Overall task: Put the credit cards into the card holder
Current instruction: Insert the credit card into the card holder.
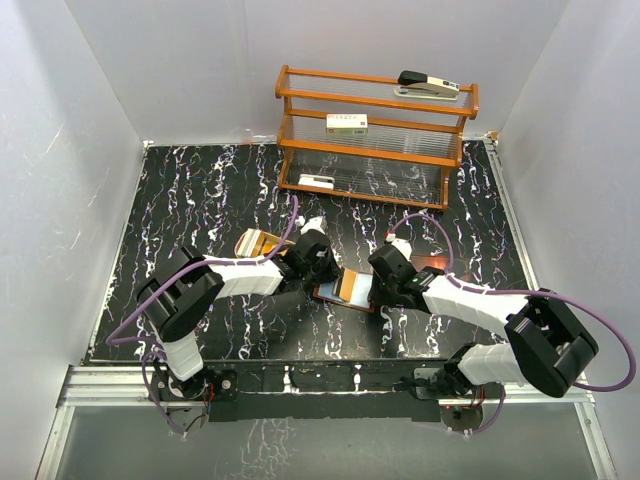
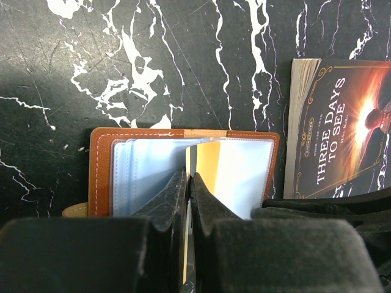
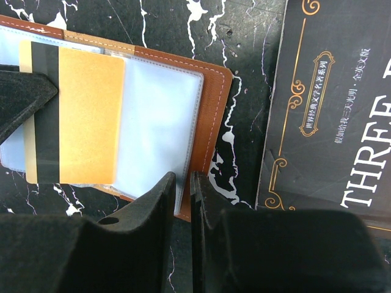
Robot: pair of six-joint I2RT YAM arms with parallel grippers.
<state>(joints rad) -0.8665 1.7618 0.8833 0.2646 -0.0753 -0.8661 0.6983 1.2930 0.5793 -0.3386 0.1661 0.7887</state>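
- Black white-veined marble tabletop (image 1: 200, 200), white walls around.
- Brown leather bifold card holder (image 3: 211, 110) lies open mid-tabletop, clear pockets up, just beside dark paperback book (image 3: 330, 91).
- Left end effector (image 2: 188, 189) clamped on gold-orange plastic credit card (image 3: 91, 116), tilted over a pocket, probably lining up for insertion.
- Right end effector (image 3: 183, 183) pinched on holder's near edge, likely steadying it.
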